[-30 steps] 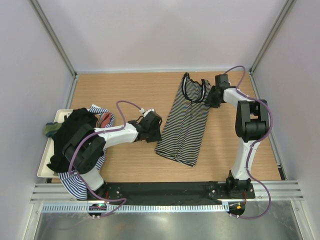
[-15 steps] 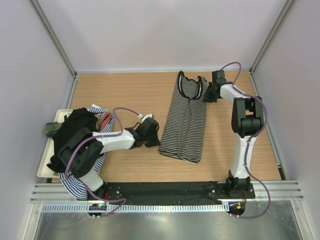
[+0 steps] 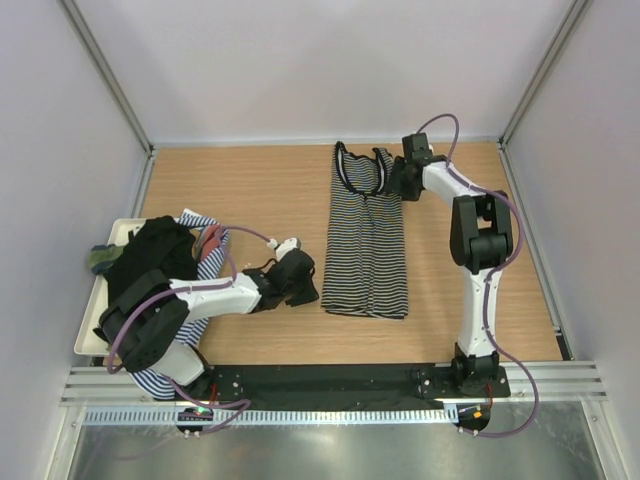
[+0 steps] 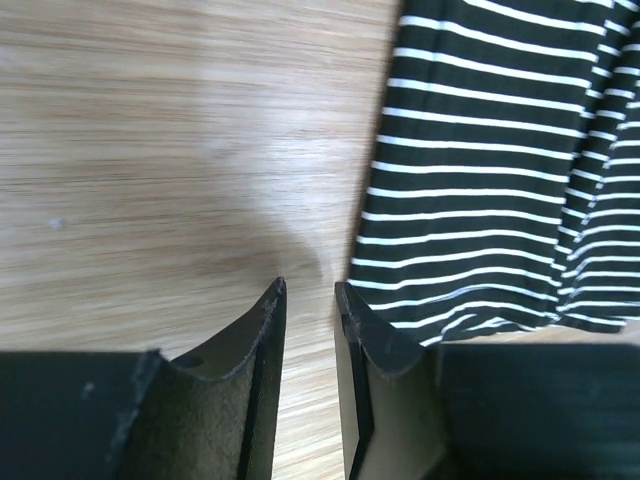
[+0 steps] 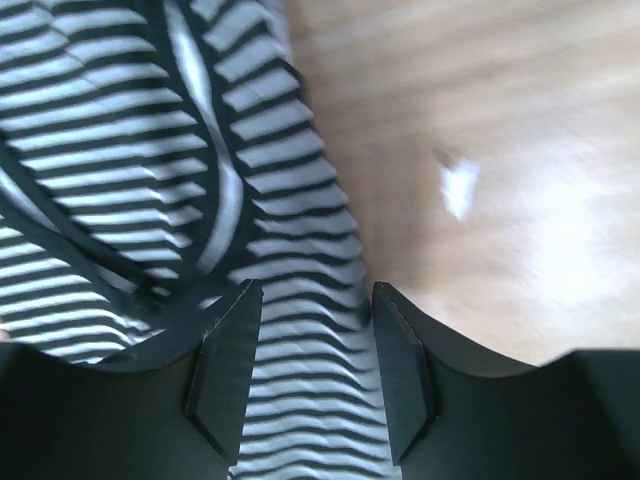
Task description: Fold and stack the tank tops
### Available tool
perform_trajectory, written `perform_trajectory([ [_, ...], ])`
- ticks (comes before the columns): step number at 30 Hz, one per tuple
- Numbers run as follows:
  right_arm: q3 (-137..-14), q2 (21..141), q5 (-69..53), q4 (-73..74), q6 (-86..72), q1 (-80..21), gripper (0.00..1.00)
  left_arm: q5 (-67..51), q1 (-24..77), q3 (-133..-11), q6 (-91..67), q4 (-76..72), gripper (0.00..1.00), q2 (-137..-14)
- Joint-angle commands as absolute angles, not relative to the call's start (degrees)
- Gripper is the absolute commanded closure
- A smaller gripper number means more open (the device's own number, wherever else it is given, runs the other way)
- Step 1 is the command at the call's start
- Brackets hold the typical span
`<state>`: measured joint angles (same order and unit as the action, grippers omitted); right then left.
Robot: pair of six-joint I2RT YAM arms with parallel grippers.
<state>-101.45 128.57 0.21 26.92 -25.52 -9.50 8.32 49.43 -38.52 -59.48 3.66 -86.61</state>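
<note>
Noted left pincer nearest, jaws parted narrowly, empty, with one fingertip at the hem of the black-and-white striped tank top. Found top lying flat, lengthwise, on wood-grain table, right of centre. Logged white tray at left edge, holding heaped tank tops. Saw right pincer farther back, jaws wide apart over the strap end, not closed on it. Recorded plain white walls, aluminium corner posts.

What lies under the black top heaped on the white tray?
Beneath the black top, a blue-and-white striped top pokes out, with green cloth at its left edge, all on the white tray. The black top and the left arm hide the rest of the pile.
</note>
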Motion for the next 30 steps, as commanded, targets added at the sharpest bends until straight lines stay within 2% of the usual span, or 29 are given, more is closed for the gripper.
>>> perform_trajectory([
  [1,-98.1,117.37,7.37,30.06,-22.68,-10.19,0.45,13.18,49.48,-42.7,-56.44,10.8,0.73,-84.38],
  [7,-87.9,107.33,14.94,31.64,-21.8,-15.02,0.46,16.43,49.39,-49.3,-52.56,17.31,0.72,-83.32],
  [8,-85.63,106.44,14.59,31.38,-21.45,-15.46,0.49,16.52,49.39,-50.26,-51.6,18.01,0.72,-83.32],
  [9,-84.74,105.74,14.07,31.2,-21.36,-16.51,0.56,16.09,49.39,-50.71,-51.24,18.1,0.73,-83.23],
  [11,-83.24,104.86,12.4,30.85,-21.1,-17.57,0.58,15.73,49.48,-51.32,-50.63,18.02,0.72,-83.32],
  [22,-91.75,115.65,17.66,35.33,-19.51,-25.05,0.54,14.59,49.48,-50.63,-49.48,17.75,0.73,-81.39],
  [30,-94.92,120.84,21.88,37.35,-19.6,-26.45,0.65,14.94,49.39,-48.69,-49.13,17.93,0.73,-79.54],
])
